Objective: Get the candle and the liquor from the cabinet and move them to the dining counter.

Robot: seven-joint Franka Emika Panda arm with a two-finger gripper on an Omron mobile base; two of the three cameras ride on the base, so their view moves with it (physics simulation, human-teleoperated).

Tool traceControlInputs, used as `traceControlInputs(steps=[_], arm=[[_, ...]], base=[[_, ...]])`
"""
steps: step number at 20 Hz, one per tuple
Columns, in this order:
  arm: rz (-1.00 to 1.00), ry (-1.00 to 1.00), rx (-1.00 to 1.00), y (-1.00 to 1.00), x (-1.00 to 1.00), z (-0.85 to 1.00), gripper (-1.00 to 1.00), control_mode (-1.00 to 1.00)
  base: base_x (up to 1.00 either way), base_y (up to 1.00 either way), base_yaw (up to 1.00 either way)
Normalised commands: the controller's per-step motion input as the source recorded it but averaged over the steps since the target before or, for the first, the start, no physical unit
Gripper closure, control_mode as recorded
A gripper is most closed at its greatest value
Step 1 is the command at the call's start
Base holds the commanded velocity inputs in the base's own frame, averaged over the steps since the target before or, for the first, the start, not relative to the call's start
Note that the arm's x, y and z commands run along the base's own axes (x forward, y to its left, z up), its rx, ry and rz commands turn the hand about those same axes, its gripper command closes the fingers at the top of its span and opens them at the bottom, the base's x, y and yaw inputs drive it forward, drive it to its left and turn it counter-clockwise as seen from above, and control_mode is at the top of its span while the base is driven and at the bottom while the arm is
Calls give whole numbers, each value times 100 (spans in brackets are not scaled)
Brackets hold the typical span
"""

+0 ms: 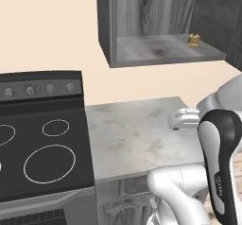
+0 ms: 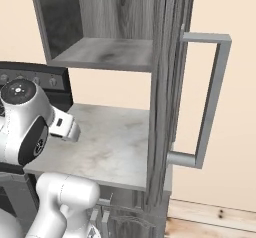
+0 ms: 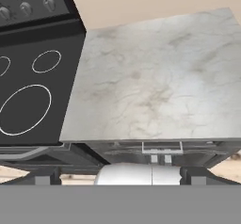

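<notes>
Grey cabinet (image 1: 160,49) open w/ small gold candle (image 1: 194,40) on shelf.

Kitchen: black stove (image 1: 40,143) with ring burners, marbled worktop (image 1: 137,134), open wood-grain wall cabinet (image 1: 160,54).

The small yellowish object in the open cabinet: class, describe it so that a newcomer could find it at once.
Start at the dark grey wood-grain wall cabinet above the marbled worktop beside the black stove. Its door stands open. On its shelf, toward the right back corner, sits a small golden-yellow object, the one thing on that bare grey shelf.
</notes>
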Motion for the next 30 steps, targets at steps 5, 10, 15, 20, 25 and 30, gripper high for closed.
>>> traceControlInputs(steps=[5, 10, 15, 20, 25, 30], arm=[[-38, -26, 0, 0, -13, 20, -100, -100], [-43, -15, 0, 0, -8, 27, -100, -100], [-25, 1, 0, -4, -1, 31, -100, -100], [-2, 1, 0, -15, -10, 33, -100, -100], [4, -1, 0, -19, -16, 39, -100, -100], [5, 0, 0, -10, -8, 38, -100, -100]], base=[[0, 0, 0], [0, 0, 0], [0, 0, 0], [0, 0, 0], [0, 0, 0], [0, 0, 0]])
